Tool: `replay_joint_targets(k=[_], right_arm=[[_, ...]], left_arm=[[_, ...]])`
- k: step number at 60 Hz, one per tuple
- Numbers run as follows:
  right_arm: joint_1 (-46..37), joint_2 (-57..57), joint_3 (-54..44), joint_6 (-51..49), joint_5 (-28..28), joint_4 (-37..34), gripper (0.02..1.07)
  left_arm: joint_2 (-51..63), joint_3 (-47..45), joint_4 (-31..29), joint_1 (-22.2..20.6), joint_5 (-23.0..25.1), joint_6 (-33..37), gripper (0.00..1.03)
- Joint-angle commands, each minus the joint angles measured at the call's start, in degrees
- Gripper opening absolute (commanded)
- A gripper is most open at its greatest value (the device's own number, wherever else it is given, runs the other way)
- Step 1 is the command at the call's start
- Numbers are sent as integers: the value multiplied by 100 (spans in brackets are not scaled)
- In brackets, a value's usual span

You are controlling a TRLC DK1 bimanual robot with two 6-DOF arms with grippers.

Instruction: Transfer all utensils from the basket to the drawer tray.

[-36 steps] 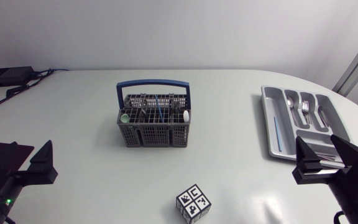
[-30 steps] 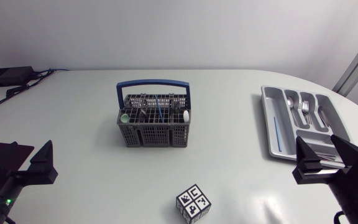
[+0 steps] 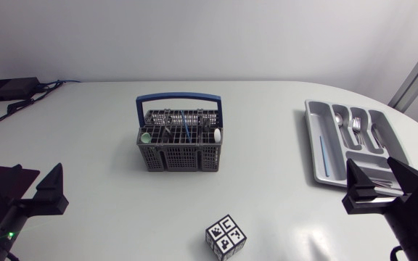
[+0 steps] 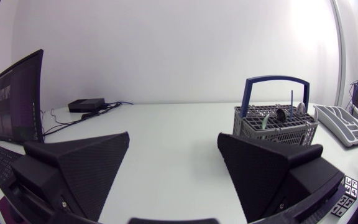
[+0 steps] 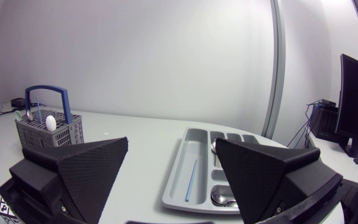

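Head view has the grey basket [image 3: 179,152] with its blue handle standing near the middle of the table, well apart from the drawer tray [image 3: 310,123] at the right side. Several utensils [image 3: 186,132] stand upright in the basket, among them a thin blue stick, a white spoon end and a green one. The tray already holds forks, spoons and another blue stick.

Both arms sit low at the near edge. The left gripper [image 4: 173,149] has its jaws spread wide with nothing between them, and the right gripper [image 5: 171,152] is the same, just in front of the tray.

The step in hand looks like fetching the next utensil. It would go best by coming down from above beside the handle arch, pinching one upright stem (not two at once), then lifting straight up until it clears the grid before swinging toward the tray.

No brand or writing can be read. A small cube [image 3: 226,237] near the front edge carries only black-and-white square code patterns.
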Motion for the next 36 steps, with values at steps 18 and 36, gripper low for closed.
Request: replay_joint_targets(k=[18, 36], right_arm=[[257, 441, 560, -18, 234, -78, 103], [785, 1794, 1307, 43, 559, -43, 103]], left_arm=[[970, 1032, -140, -19, -58, -134, 98], [3352, 2852, -1326, -476, -58, -556, 98]])
